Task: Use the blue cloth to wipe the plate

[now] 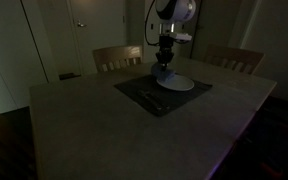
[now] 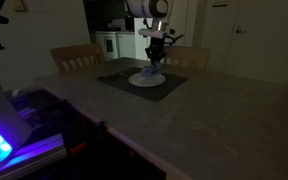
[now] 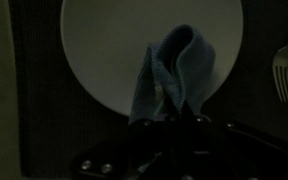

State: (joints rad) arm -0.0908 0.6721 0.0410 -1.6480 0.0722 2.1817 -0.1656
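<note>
A white plate (image 1: 181, 83) lies on a dark placemat (image 1: 134, 88) in both exterior views, plate (image 2: 149, 80). My gripper (image 1: 163, 63) stands over the plate's edge, shut on the blue cloth (image 1: 162, 72), which hangs down and touches the plate. In the wrist view the blue cloth (image 3: 176, 72) bunches up from between my jaws (image 3: 169, 118) over the plate (image 3: 104, 50). The cloth also shows in an exterior view (image 2: 151, 72) under the gripper (image 2: 154, 58).
A fork (image 3: 286, 65) lies on the placemat (image 3: 34, 90) beside the plate. Cutlery (image 1: 149, 99) lies on the mat's near part. Two wooden chairs (image 1: 117, 57) (image 1: 236, 58) stand behind the table (image 1: 114, 135). The room is dim.
</note>
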